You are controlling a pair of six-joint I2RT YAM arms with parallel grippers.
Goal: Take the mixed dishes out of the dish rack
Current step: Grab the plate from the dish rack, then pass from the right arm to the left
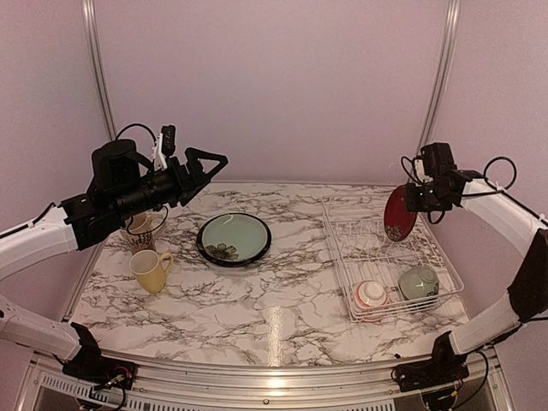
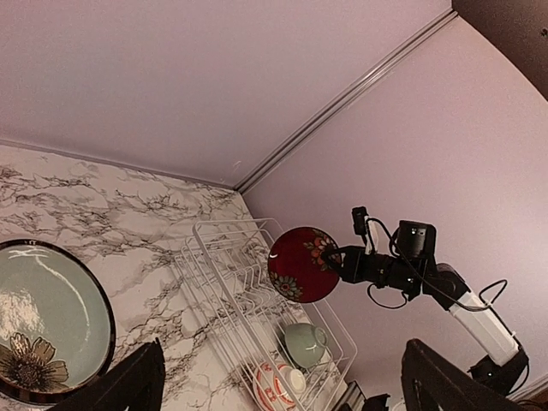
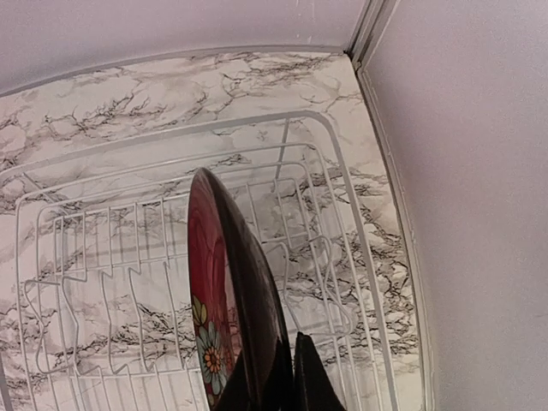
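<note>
The right claw (image 1: 410, 202) is pinched tight on the rim of the red plate (image 1: 398, 214). The plate stands up on its edge over the back part of the rack (image 1: 341, 248), on the right side of the table (image 1: 282, 308). I think the step now is taking this plate out. I cannot tell if its bottom edge is free of the wire tines. So the next move should go straight up first and then across to the bare middle of the table. The plate should tip flat before it is set down. It is thin and smooth and held by one edge only, so it could slip or swing.

The left claw (image 1: 212, 169) is wide open and holds nothing. It hangs high over the left side, well away from the rack.

Two things sit side by side in the front of the rack: a green bowl (image 1: 419, 281) and a white bowl (image 1: 371, 294) with a red rim. Out on the table are a green plate (image 1: 233, 238) with a dark rim and a yellow mug (image 1: 151, 270) near it. A printed mug (image 1: 139, 227) is partly hidden behind the left arm.

The table top looks like white marble with dark veins, and it is shiny. The wall (image 1: 274, 86) is plain pale pink. Metal strips (image 1: 96, 68) run up the back corners.
</note>
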